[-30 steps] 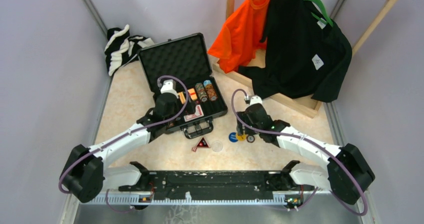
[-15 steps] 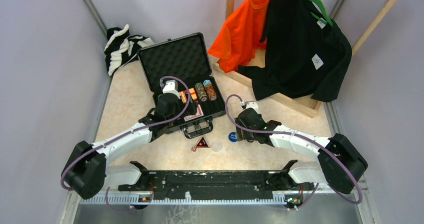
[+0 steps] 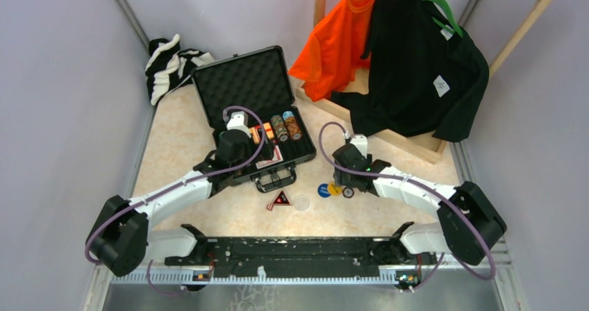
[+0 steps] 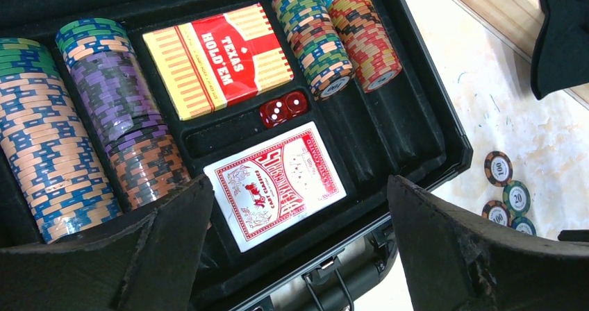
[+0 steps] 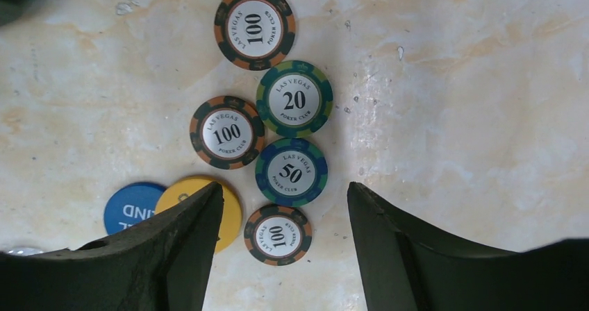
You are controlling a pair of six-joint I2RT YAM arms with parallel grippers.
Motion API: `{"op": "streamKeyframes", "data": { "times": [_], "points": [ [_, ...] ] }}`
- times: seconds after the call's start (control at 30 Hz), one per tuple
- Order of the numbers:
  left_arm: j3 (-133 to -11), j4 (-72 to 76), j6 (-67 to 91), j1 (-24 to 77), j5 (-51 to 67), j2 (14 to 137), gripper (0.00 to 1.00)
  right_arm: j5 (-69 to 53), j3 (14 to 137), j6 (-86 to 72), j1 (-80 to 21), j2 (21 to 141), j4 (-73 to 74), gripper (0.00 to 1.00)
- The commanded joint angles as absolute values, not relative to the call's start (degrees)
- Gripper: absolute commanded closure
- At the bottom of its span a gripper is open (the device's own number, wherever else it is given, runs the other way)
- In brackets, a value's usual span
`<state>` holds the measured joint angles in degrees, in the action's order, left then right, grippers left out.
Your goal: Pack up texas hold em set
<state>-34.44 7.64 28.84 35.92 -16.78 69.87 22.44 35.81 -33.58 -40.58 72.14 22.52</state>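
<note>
You've got five loose poker chips (image 5: 291,173), three round discs (image 3: 324,190), one triangle (image 3: 280,199), two card decks (image 4: 274,179), two dice (image 4: 284,107), and seemingly four chip rows (image 4: 48,158).

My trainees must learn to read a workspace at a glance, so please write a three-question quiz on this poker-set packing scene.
1. How many loose poker chips lie on the table below the right gripper? A three, B five, C eight.
2. True or false: two red dice lie inside the open briefcase.
3. Which value is printed on three of those chips?
Key: 1 B; 2 true; 3 100.
</note>
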Motion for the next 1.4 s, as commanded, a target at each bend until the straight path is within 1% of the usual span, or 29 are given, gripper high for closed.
{"op": "streamKeyframes", "data": {
  "times": [0.0, 0.23, 0.33, 0.5, 0.63, 0.9, 1.1, 1.17, 1.23, 1.37],
  "points": [
    [-34.1, 8.7, 28.48, 36.21, -16.06, 69.71, 0.0, 23.53, 37.05, -32.76, -40.06, 73.91, 21.73, 0.34],
    [-34.13, 8.44, 28.42, 36.21, -16.56, 69.38, 0.0, 24.01, 36.44, -32.48, -40.04, 76.54, 20.06, 0.35],
    [-34.1, 8.44, 28.46, 36.21, -16.78, 69.83, 0.0, 24.34, 37.24, -32.28, -40.0, 78.35, 20.08, 0.41],
    [-34.19, 8.42, 28.5, 36.21, -17.02, 70.21, 0.0, 24.15, 37.68, -32.26, -40.0, 80.77, 19.52, 0.43],
    [-34.27, 8.47, 28.52, 36.21, -17.07, 70.43, 0.0, 24.04, 37.24, -32.48, -39.99, 80.42, 19.38, 0.48],
    [-34.33, 8.21, 28.63, 36.21, -17.01, 70.5, 0.0, 22.9, 36.05, -31.79, -39.99, 77.01, 20.12, 0.46],
    [-34.43, 8.09, 28.68, 36.21, -16.96, 70.52, 0.0, 22.69, 35.42, -31.69, -40.01, 77.14, 19.89, 0.59],
    [-34.35, 8.12, 28.65, 36.21, -17.03, 70.56, 0.0, 22.56, 35.48, -31.65, -39.99, 77.25, 19.66, 0.6],
    [-34.43, 8.09, 28.67, 36.22, -17.04, 70.55, 0.0, 22.33, 35.42, -31.53, -40.03, 77.13, 19.45, 0.64],
    [-34.45, 8.03, 28.6, 36.21, -17.05, 70.57, 0.0, 22.08, 35.79, -30.68, -39.99, 76.73, 19.2, 0.66]
  ]
}}
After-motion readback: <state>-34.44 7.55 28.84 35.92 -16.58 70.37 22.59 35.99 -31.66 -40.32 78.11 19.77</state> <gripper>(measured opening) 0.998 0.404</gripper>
